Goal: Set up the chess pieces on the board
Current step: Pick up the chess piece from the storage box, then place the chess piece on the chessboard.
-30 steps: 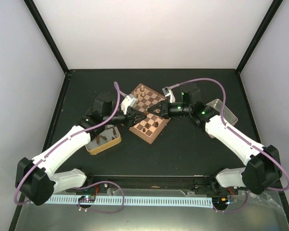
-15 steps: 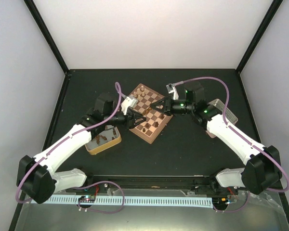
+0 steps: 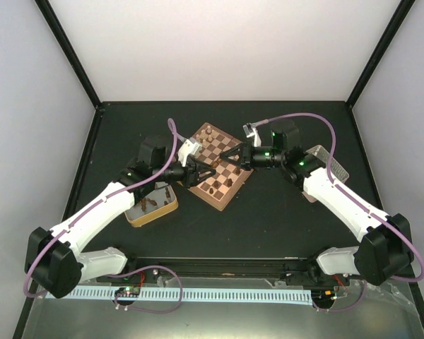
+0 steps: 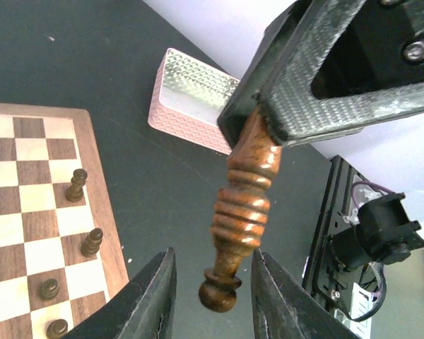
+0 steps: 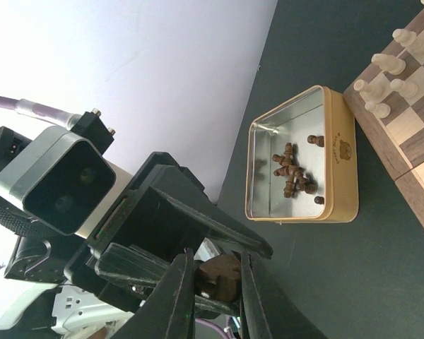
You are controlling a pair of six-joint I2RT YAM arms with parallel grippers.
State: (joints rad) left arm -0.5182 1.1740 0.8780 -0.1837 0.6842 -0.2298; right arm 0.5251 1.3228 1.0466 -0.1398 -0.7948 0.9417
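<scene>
In the top view the board (image 3: 218,167) lies mid-frame on the table (image 3: 268,226), with chess pieces (image 3: 213,188) along its upper-left and lower-right edges, a tin (image 3: 154,216) holding more of them just lower left of it, and a tray (image 3: 336,169) well to its right.

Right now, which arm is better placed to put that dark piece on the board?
Right, probably. The right gripper is shut on the dark brown chess piece over the chessboard; the left gripper stands open around its head, not gripping.
</scene>
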